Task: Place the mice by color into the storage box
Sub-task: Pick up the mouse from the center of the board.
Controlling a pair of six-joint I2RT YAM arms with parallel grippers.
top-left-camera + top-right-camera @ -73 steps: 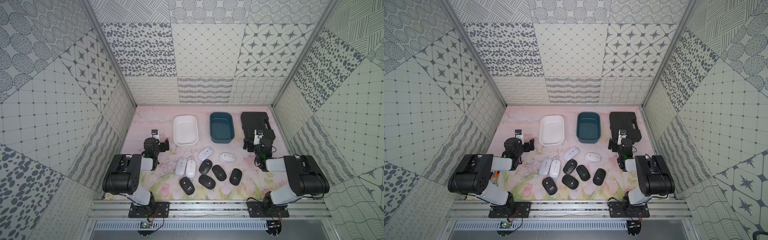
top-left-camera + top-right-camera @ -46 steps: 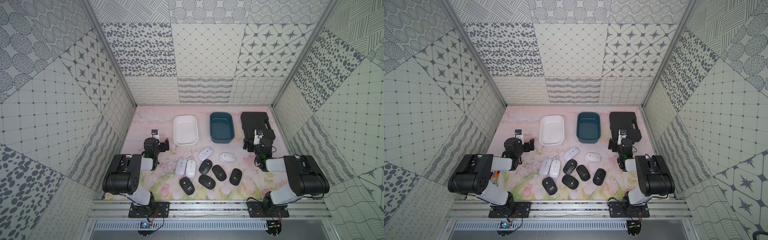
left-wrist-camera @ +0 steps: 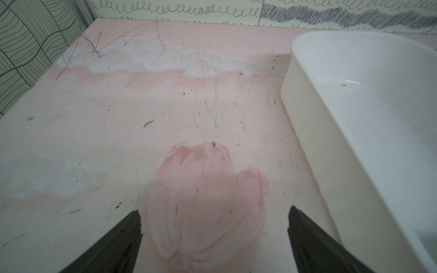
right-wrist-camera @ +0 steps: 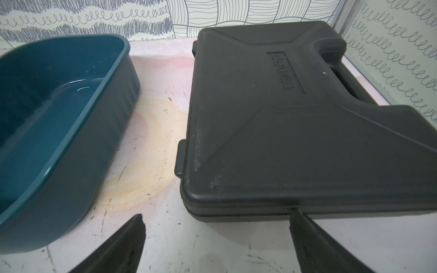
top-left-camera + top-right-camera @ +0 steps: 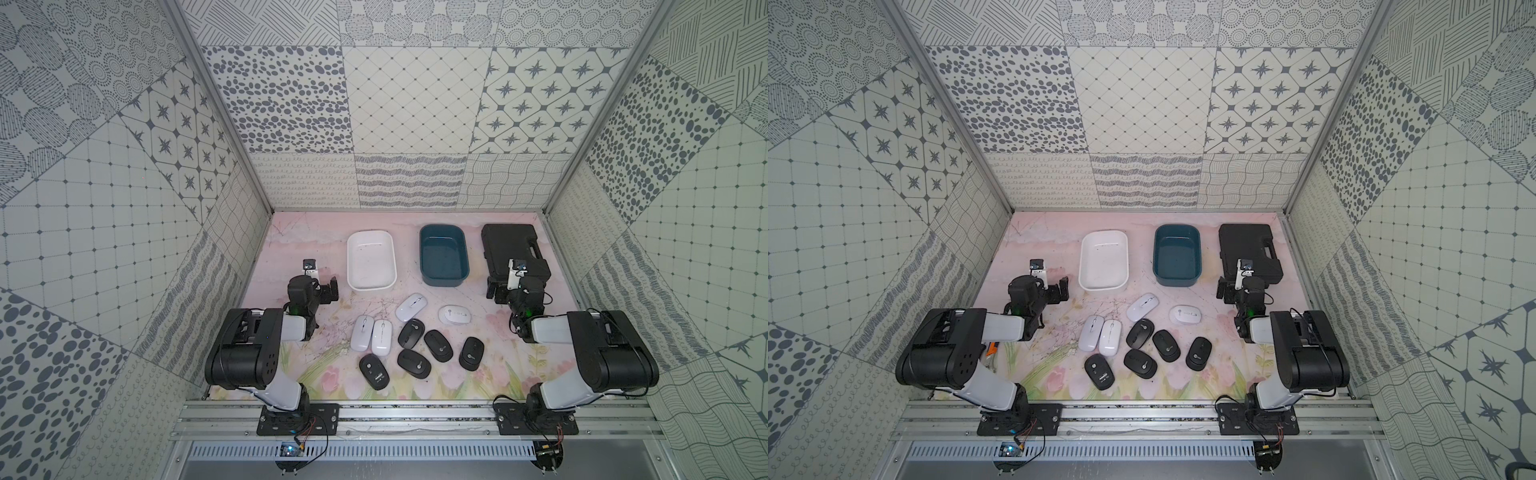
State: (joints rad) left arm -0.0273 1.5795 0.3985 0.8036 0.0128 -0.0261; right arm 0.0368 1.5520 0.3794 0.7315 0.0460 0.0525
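Near two tubs lie four white mice, five black mice; left hand and right hand gape.

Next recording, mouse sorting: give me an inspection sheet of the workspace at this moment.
Surface: pink floral mat, scratched and speckled with grit.
Job's things: four white mice and five black mice loose mid-table, none in a tub; white tub and teal tub empty, side by side at the back.
Clutter: black hard case, closed, beside the teal tub.
Grippers: left gripper open, empty, beside the white tub; right gripper open, empty, facing the case.
Cables: thin wires loose along the metal rail.
Surroundings: patterned wall panels on three sides.
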